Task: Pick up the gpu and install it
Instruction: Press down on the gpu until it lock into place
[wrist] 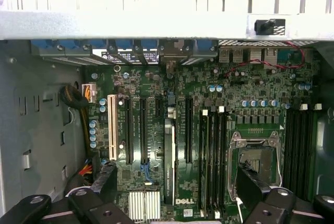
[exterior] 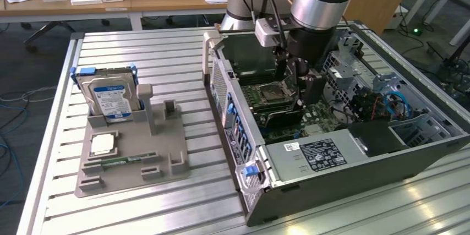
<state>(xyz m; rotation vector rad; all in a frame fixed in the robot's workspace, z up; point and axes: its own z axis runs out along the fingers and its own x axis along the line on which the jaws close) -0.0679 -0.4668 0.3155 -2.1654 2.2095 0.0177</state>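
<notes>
Inside the open computer case, the gripper is held over the motherboard with jaws spread and empty. The gpu is seen edge-on, apparently seated upright in an expansion slot between the jaws. A careless descent could knock the card or neighbouring slots, judging by the tight clearance.

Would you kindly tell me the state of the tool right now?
Tool: open, holding nothing, above the green motherboard inside the computer case.
</notes>
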